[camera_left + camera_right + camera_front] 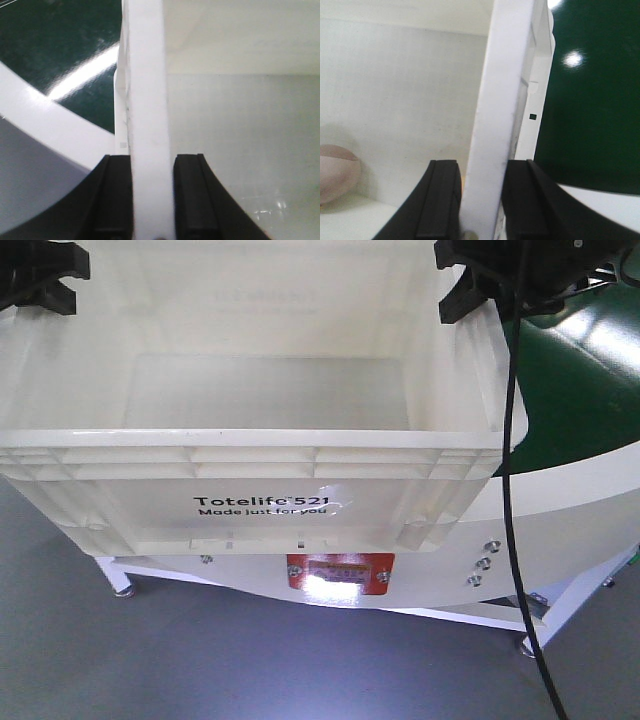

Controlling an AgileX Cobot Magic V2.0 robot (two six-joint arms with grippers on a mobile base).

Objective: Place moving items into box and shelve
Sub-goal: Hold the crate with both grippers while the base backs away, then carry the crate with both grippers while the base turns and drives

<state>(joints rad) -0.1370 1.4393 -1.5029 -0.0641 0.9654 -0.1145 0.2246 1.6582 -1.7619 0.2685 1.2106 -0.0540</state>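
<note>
White plastic box, stiff, judged light but bulky; ribbed rim offers the hold. Clamped on opposite sides: left claw, right claw.

It looked like a logistics workshop or test hall: a curved conveyor with a green belt stood on levelling feet on a grey floor, behind a ribbed plastic box.

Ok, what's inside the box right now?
From the front, the box floor looks bare, though its near wall hides the strip behind it. The right wrist view shows one pale pink rounded item on the floor by a wall; I cannot identify it.
</note>
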